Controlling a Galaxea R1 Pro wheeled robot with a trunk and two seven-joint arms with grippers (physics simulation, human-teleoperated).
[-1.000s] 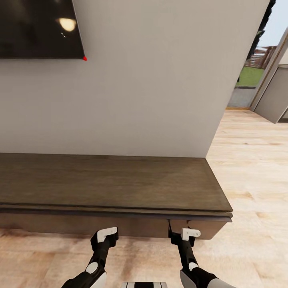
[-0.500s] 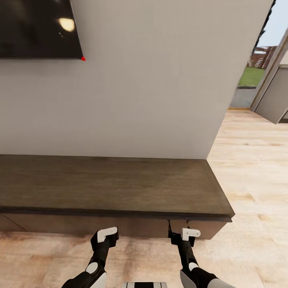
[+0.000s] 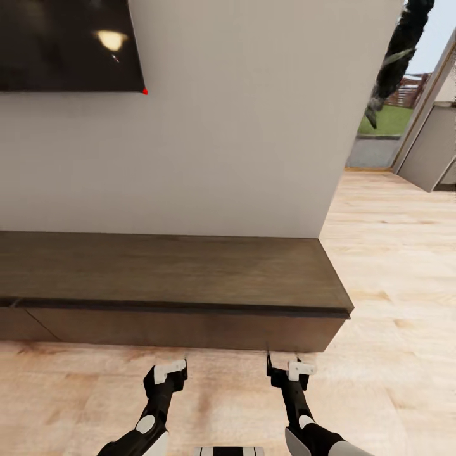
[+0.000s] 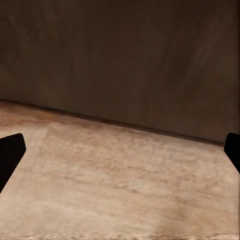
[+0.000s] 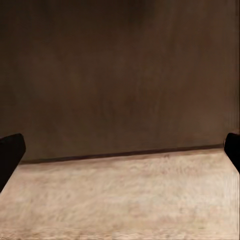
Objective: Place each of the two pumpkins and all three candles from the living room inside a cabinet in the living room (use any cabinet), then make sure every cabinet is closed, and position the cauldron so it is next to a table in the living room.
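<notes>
The cabinet [image 3: 171, 272] is a long low dark brown unit against the grey wall, and its drawer fronts [image 3: 190, 330] look flush. My left gripper [image 3: 167, 372] and right gripper [image 3: 286, 368] hover low over the wooden floor, a short way in front of the cabinet. In both wrist views the dark fingertips [image 4: 10, 152] [image 5: 10, 150] sit at the far edges with nothing between them, so both grippers are open, and they face the cabinet front [image 4: 130, 60] [image 5: 120, 75]. The pumpkins, the candles and the cauldron are out of view.
A dark TV screen [image 3: 63, 44] hangs on the wall above the cabinet. The light wooden floor [image 3: 392, 266] runs past the cabinet's right end towards an opening with greenery [image 3: 380, 117] beyond it. At the far left the cabinet's front edge shows a small step [image 3: 16, 303].
The camera has drawn back and shifted, so the cabinet sits farther from my grippers. The thin ledge under the cabinet's top edge a second ago is still there. Both grippers stay open.
</notes>
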